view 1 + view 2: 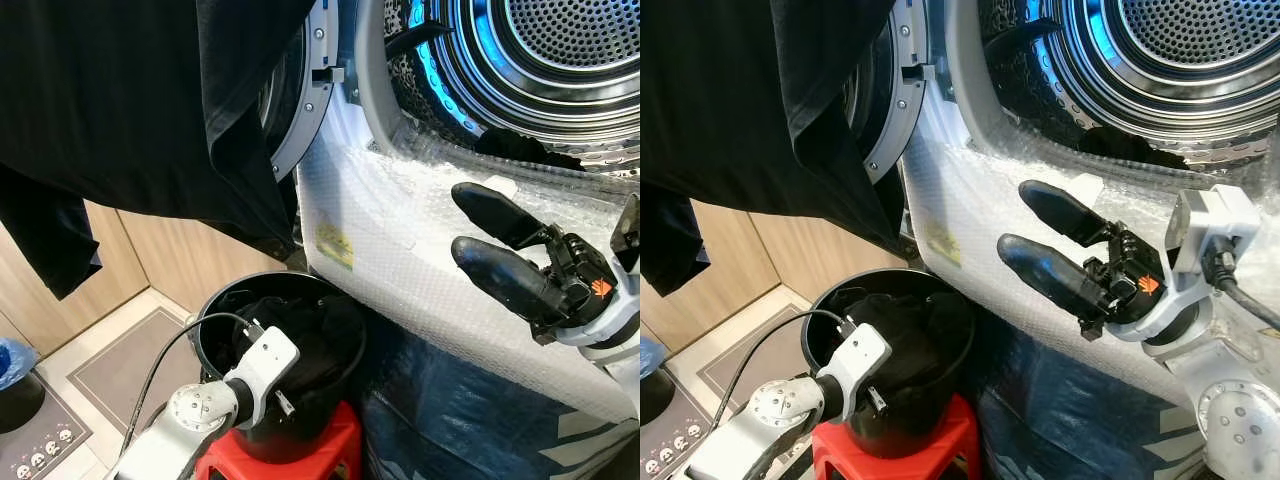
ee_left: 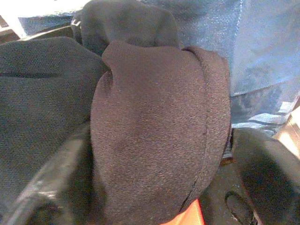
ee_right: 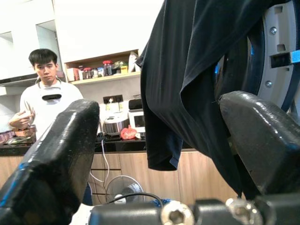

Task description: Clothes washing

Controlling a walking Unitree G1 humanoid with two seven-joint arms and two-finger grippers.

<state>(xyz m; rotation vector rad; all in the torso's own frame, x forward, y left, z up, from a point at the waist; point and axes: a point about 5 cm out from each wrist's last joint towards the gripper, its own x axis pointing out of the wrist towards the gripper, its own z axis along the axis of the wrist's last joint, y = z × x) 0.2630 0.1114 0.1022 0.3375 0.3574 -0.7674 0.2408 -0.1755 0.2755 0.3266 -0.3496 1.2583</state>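
a large black garment hangs over the top left, draped in front of the round washer door. below it the left gripper reaches down into the black round plastic bucket on a red stool; the wrist view shows its jaws open around a fold of dark knit cloth. this laundry looks soft, light and floppy, so a bunched fold is the best hold. to the right, the right gripper hovers with jaws apart before the bubble-wrapped washer front, below the steel drum.
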